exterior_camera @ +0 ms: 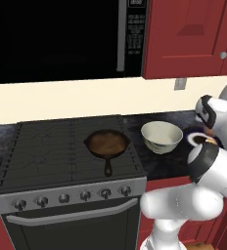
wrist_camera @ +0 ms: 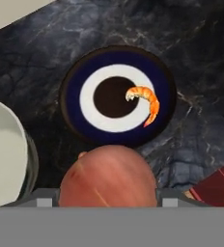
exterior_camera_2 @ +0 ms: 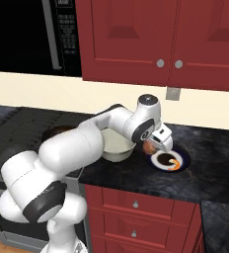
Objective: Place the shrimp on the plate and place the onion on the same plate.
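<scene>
Nearest the hand camera, at the bottom centre of the hand view, the onion (wrist_camera: 108, 176) sits clenched in the claw (wrist_camera: 108, 200), whose tips show as grey stubs on either side of it. In the right base view the onion (exterior_camera_2: 148, 147) is a reddish ball at the claw (exterior_camera_2: 152, 147), hanging off the upper left edge of the plate (exterior_camera_2: 183, 157).

Going left to right across the hand view: the cream-white bowl (wrist_camera: 5, 159) fills the lower left, close beside the onion; the plate (wrist_camera: 70, 91) lies at centre, just above the onion in the frame; the shrimp (wrist_camera: 145, 101) already rests on the plate, curled across the right side of its white ring and dark middle, its long axis running down and slightly right. A red cabinet corner (wrist_camera: 220, 185) shows at the lower right.

What the coming move turns on: the plate lies directly ahead of the claw along the camera's line, so I judge the onion needs only a short carry over the plate's centre and a lowering before release. The left half of the plate is bare, which looks the safer landing spot; setting down to the right risks knocking the shrimp. The bowl's rim is the one near obstacle on the left.

In the left base view, the skillet (exterior_camera: 107, 144) sits on the stove (exterior_camera: 47, 151) at centre, well apart from the dark marbled desk (wrist_camera: 196, 43).
</scene>
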Controlling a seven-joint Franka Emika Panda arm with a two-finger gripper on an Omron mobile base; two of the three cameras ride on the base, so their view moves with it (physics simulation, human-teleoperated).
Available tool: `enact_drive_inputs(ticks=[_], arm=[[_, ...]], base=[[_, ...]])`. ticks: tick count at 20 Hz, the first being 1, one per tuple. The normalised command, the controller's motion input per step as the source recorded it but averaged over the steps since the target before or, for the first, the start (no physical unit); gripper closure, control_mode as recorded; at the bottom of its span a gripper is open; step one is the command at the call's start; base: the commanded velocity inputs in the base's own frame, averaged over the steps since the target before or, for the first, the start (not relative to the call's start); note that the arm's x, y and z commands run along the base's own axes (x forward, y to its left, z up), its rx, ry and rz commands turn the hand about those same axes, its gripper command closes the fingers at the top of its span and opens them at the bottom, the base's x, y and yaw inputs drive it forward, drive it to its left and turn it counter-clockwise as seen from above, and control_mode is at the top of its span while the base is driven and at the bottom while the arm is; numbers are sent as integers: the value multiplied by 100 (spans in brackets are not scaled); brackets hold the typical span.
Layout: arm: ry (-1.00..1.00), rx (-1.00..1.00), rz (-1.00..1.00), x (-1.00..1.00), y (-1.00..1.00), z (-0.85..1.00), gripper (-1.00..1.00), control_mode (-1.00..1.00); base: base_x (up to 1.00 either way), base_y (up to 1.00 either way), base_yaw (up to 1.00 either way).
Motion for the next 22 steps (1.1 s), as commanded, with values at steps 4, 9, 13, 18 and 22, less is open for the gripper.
enact_drive_inputs(ticks=[4,9,13,18,22], arm=[[1,6,0,31,-8,-44,100,-100],[3,1,0,39,-17,-41,100,-100],[1,1,0,38,-32,-30,100,-100],[1,2,0,39,-19,-19,100,-100],[8,1,0,48,-3,-15,100,-100]], base=[[0,0,0],[0,0,0],[0,0,0],[0,0,0],[0,0,0]])
